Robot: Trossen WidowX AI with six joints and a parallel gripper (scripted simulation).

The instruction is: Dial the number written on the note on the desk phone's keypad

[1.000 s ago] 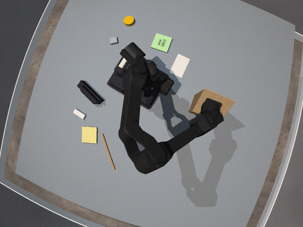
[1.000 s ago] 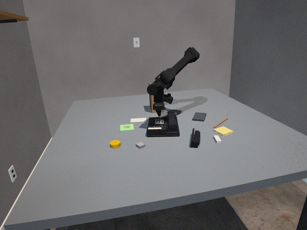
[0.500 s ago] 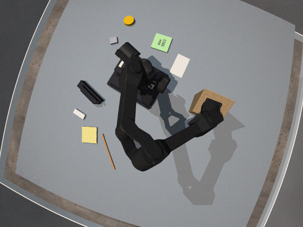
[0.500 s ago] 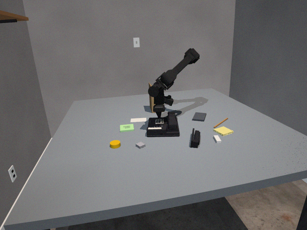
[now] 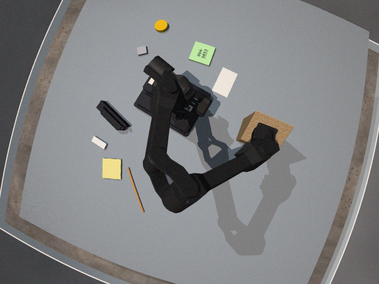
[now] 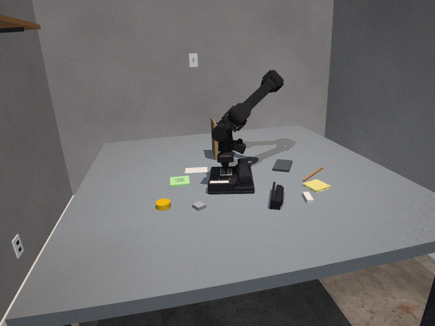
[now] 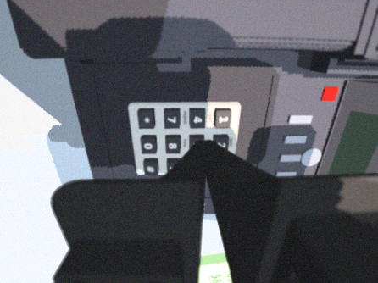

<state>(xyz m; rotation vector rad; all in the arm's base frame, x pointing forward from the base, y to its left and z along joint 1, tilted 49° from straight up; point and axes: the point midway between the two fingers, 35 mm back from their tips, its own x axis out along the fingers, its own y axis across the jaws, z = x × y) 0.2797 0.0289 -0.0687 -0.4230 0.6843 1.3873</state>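
Observation:
The black desk phone [image 5: 139, 106] [image 6: 230, 187] sits mid-table, with its handset [image 6: 245, 175] lying in the cradle. In the wrist view the light keypad [image 7: 169, 130] shows keys *, 7, 4, 1 in the top row and 0, 8 below. My gripper [image 7: 203, 147] [image 6: 225, 169] is shut with nothing between the fingers. It points straight down at the keypad, and its joined tips cover the middle key beside the 8. I cannot tell whether they touch it. The green note [image 5: 201, 53] [image 6: 179, 181] reads 004-5853; it also shows in the wrist view [image 7: 216, 269].
Around the phone lie a white card [image 5: 224, 82], a grey block [image 5: 141, 50], an orange disc [image 5: 161, 25], a black stapler-like bar [image 5: 113, 115], a white eraser [image 5: 99, 142], a yellow pad [image 5: 111, 168] and a pencil [image 5: 135, 189]. The arm's base sits on a wooden block [image 5: 281, 127].

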